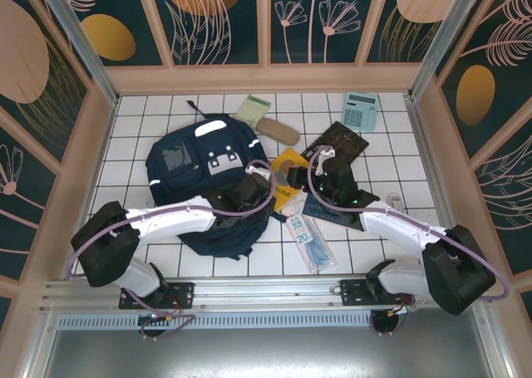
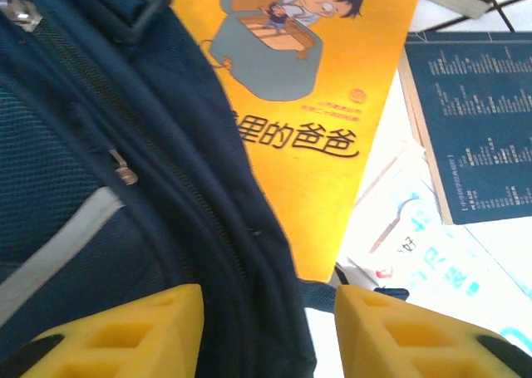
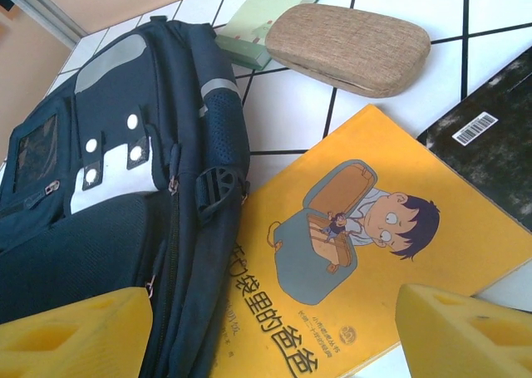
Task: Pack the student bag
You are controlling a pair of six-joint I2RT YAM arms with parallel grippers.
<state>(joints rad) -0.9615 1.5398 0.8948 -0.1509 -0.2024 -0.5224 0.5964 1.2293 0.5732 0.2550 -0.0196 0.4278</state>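
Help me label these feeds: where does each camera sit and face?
Top external: above, behind the arms, looking down at table and student bag; both arms show.
Left wrist: on left arm, facing the bag's edge; left hand at bottom.
Right wrist: on right arm, facing the bag's front; right hand at bottom.
Shared: wrist views both catch the yellow book.

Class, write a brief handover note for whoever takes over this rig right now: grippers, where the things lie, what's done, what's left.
Left gripper: fingers straddle the edge of the student bag nearest the yellow book; unclear whether it pinches.
Right gripper: open over the yellow book, holding nothing.
Bag lies flat, front up. Around it on the table are the yellow book, brown case, green notebook, calculator, black book, blue booklet and clear packet.
Done: nothing visibly packed.
Left: open the bag, load every item.
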